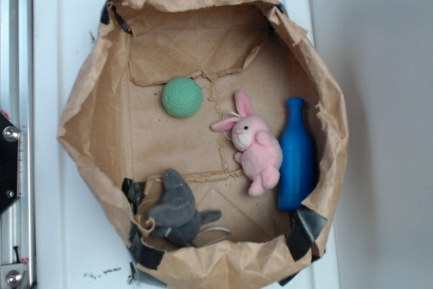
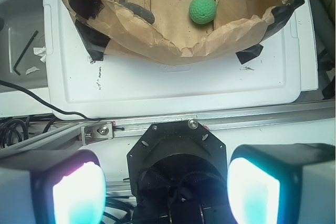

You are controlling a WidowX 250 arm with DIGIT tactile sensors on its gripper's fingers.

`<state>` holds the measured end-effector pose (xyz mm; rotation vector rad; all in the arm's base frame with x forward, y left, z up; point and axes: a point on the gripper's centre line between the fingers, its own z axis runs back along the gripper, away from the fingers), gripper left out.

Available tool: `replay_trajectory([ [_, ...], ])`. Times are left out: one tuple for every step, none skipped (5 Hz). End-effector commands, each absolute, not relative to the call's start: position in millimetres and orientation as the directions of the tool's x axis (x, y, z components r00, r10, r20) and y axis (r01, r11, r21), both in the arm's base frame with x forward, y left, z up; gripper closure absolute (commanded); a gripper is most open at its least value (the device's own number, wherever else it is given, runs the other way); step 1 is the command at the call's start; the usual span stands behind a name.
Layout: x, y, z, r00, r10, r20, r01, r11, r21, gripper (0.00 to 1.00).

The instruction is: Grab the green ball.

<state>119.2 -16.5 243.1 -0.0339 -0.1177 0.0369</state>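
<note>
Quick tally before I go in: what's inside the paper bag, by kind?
Balls: 1, the green ball
Plush toys: 2, the pink bunny and the grey plush
Bottles: 1, the blue bottle
Total: 4

The gripper (image 2: 167, 190) shows only in the wrist view, at the bottom edge. Its two fingers (image 2: 79, 190) stand wide apart, one at each lower corner, their inner pads glowing pale cyan, with nothing between them. Between and behind them sits the dark, octagonal base mount (image 2: 176, 148) of the arm. In the exterior view the gripper is out of sight.
</note>
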Motion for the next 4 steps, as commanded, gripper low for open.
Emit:
replay_trajectory([
  [119.2,-16.5,243.1,0.992,0.039,0.117,-0.035,0.999,-0.036,0.0],
  [169.2,-20.9,249.7,0.984,0.108,0.139,-0.095,0.991,-0.094,0.0],
  [219.2,-22.8,234.8,0.976,0.152,0.155,-0.139,0.986,-0.09,0.0],
  [254.1,-10.6,219.6,0.964,0.15,0.218,-0.124,0.984,-0.127,0.0],
])
